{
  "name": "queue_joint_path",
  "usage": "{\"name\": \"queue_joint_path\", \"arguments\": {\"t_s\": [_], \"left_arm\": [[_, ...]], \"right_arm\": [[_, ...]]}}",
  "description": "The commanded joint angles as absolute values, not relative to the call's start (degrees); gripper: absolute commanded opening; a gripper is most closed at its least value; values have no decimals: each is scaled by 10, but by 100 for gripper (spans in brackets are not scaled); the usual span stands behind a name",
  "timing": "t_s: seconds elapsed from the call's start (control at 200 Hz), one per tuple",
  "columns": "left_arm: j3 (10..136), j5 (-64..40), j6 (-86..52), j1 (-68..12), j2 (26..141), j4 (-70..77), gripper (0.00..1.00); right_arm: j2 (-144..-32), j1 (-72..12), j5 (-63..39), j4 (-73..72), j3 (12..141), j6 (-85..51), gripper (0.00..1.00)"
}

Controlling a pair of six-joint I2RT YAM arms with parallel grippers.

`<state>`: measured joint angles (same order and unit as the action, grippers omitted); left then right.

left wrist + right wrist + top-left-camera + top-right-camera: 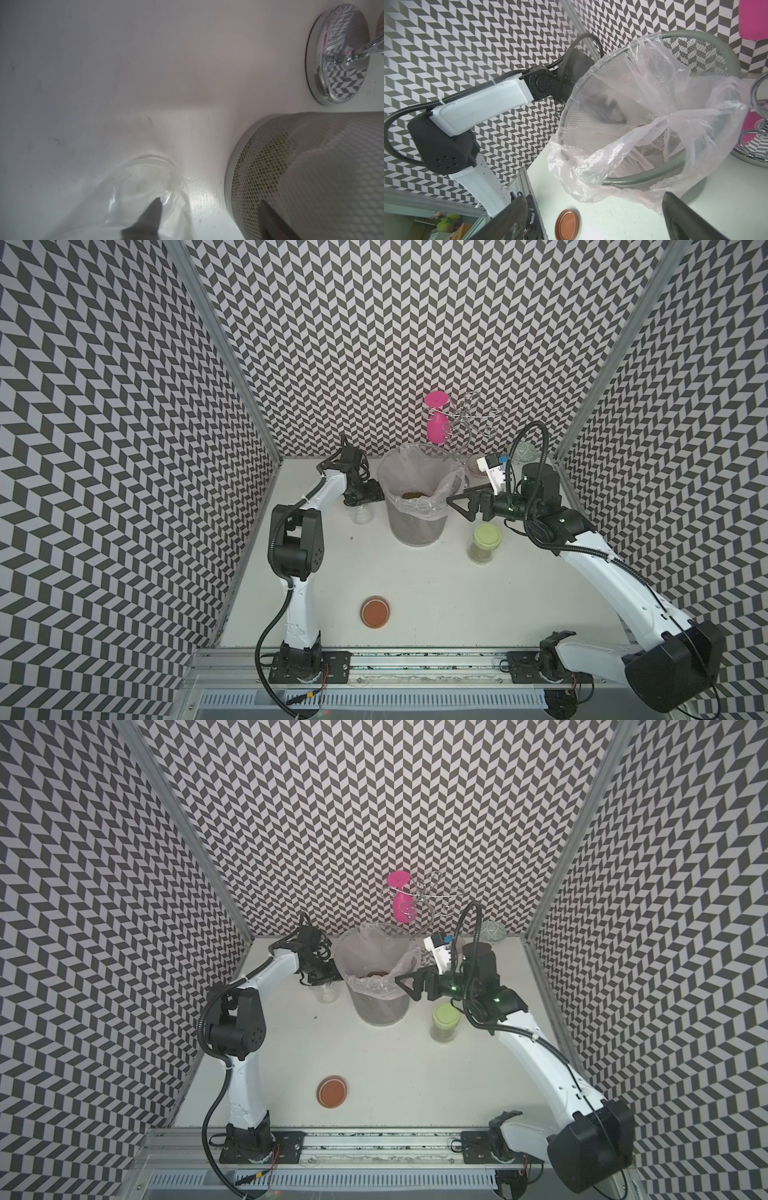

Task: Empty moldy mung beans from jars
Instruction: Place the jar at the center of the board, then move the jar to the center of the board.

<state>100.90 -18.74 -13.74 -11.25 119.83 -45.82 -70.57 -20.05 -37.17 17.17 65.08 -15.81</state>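
**A robot test cell in a lab**

We are looking into a purpose-built enclosure, not a home or a shop. Black-and-white chevron panels (pixel 374 344) wall it on three sides, held by aluminium posts (pixel 226 348). Two robot arms (pixel 300 614) are bolted to a metal rail (pixel 415 660) along the front edge of a plain white tabletop (pixel 415 593).

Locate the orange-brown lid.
In both top views the orange-brown lid lies alone on the white table, front left, beside the left arm's lower link, well short of the bin.
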Motion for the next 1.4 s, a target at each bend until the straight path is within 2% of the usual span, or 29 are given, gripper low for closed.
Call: {"name": "queue_joint_path", "arguments": {"t_s": [0.0, 0.345, 0.676, 0.866, 1.071, 1.222, 1.397], "left_arm": [[1048, -183, -124, -115, 1202, -479, 100], [1079, -233, -124, -120, 1162, -463, 100], [1037, -213, -173, -89, 1033, -456, 100], [971, -174, -178, -78, 922, -436, 99], [882, -158, -172, -105, 820, -422, 100], [847, -125, -157, -151, 785, -429, 99], [816, -131, -144, -156, 778, -423, 100]], "right_arm": [[-699, -194, -335, 178, 674, -151, 99], [-690, -171, -258, 262, 727, -133, 99], [-700, -137, -93, 312, 681, -164, 99], [-754, -135, -94, 294, 635, -160, 99], [-832, -140, -90, 324, 639, -136, 99], [-852, -151, -60, 322, 625, -131, 99], [-872, -174, -29, 333, 615, -130, 100]]}}
